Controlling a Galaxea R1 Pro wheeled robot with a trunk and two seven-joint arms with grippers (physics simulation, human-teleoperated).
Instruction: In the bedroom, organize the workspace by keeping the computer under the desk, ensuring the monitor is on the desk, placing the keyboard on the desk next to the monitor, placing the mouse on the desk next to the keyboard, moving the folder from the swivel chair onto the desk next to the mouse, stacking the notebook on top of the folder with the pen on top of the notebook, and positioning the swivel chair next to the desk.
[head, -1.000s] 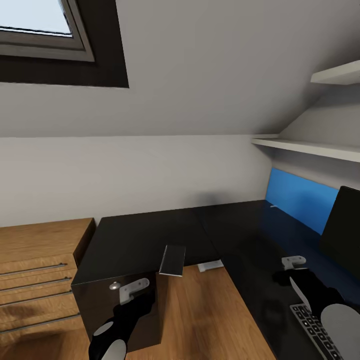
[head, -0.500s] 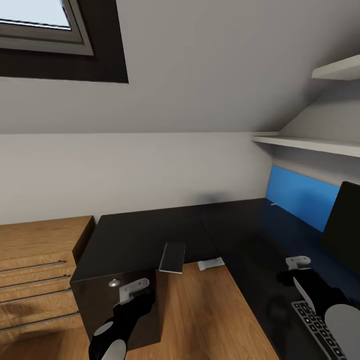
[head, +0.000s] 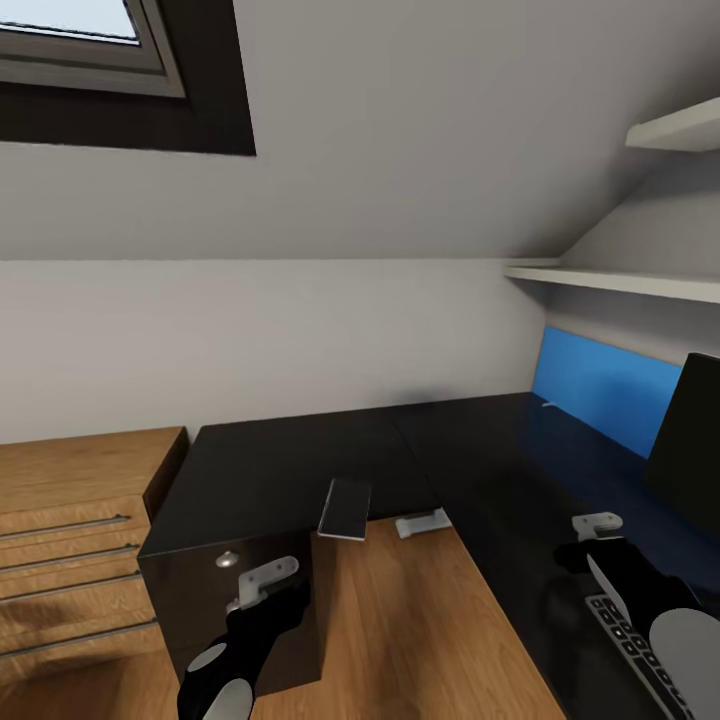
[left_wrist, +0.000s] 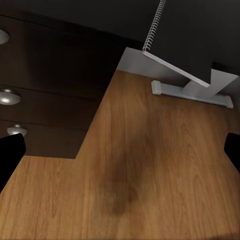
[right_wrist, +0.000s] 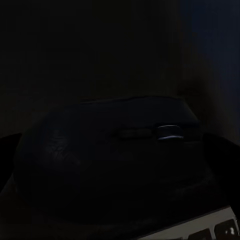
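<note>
The mouse (right_wrist: 110, 160), small, light and likely slick, sits on the desk (head: 300, 470) beside the keyboard (head: 625, 655), close between the spread fingers of the right gripper (head: 600, 540), best pinched across its sides.

Bare floor (left_wrist: 150, 170) seen ahead of the spread left fingers (left_wrist: 10, 155), desk (head: 300, 470) edge and notebook (left_wrist: 172, 65) beyond them, mouse (right_wrist: 115, 165) set close between the right fingers, keyboard (head: 640, 660) just beside
</note>
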